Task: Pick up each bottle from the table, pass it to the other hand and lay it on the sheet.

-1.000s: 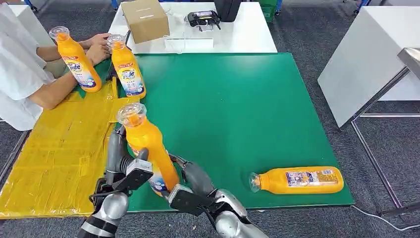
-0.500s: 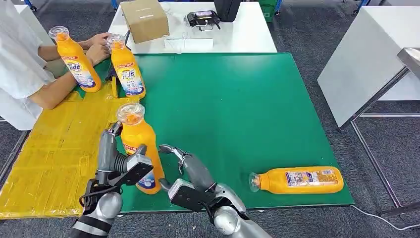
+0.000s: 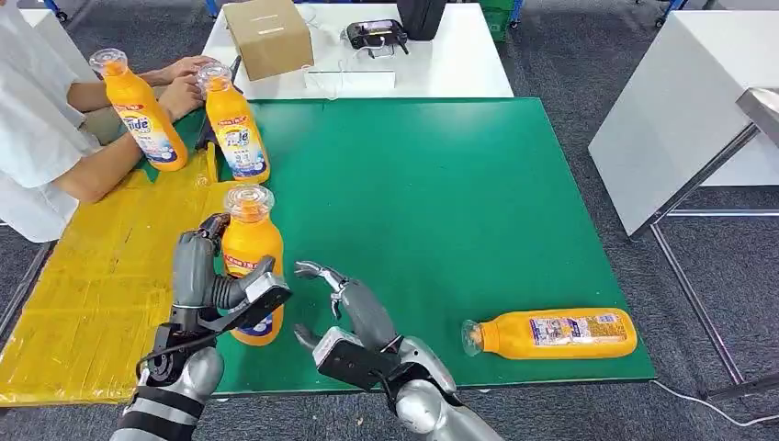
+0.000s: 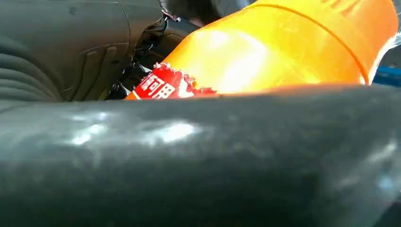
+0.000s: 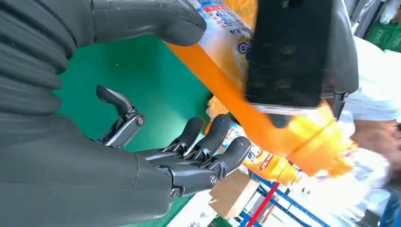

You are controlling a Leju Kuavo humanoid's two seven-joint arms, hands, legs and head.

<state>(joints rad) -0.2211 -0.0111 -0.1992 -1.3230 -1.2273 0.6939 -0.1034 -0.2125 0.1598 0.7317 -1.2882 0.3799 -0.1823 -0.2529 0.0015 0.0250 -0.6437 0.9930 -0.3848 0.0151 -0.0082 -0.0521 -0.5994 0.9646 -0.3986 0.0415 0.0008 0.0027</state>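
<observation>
While left hand [image 3: 213,299] grips bottle [image 3: 250,266] upright round body, cap up, bottle hangs in air near seam between green surface [image 3: 432,193] and yellow sheet [image 3: 101,285]. Right hand [image 3: 347,312] just beside it, fingers spread, holding nothing: handover judged done, grip high on body leaving room to tip bottle flat. Next: carry over sheet, lay down. Second bottle [image 3: 551,333] lies on side near front edge, awaiting pickup. Two more [image 3: 147,115] [image 3: 236,129] stand at far end beside person [image 3: 46,138].
</observation>
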